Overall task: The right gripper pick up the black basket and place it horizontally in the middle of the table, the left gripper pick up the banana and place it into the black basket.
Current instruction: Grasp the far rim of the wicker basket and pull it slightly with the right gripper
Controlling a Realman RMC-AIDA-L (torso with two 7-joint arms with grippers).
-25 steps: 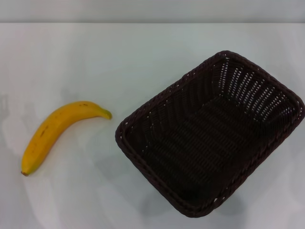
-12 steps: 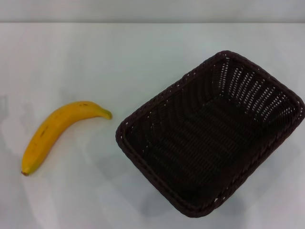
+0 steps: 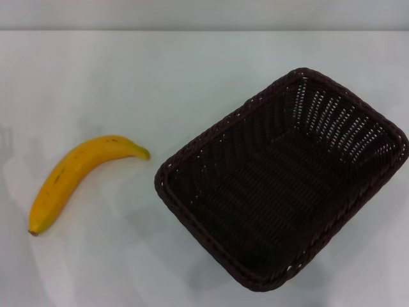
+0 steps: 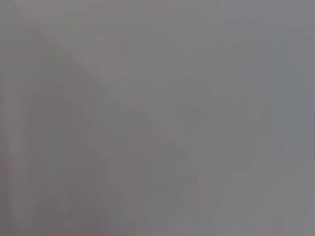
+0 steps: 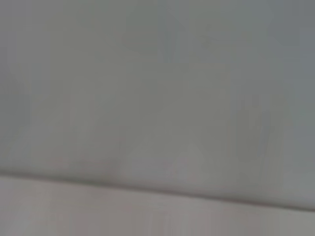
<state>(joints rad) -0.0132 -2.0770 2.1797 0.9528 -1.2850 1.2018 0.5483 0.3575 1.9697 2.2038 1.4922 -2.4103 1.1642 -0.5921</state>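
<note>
The black basket (image 3: 281, 179) sat skewed beside the banana (image 3: 80, 180); both grippers were out of view, both open. The right should grasp the near rim, then square it.

1. The head view looks forward and down over the table (image 3: 192, 64), taking in its far edge, the banana (image 3: 73, 176) and the black basket (image 3: 281, 182).
2. Both wrist views show only blurred grey.
3. No shared part can be told.
</note>
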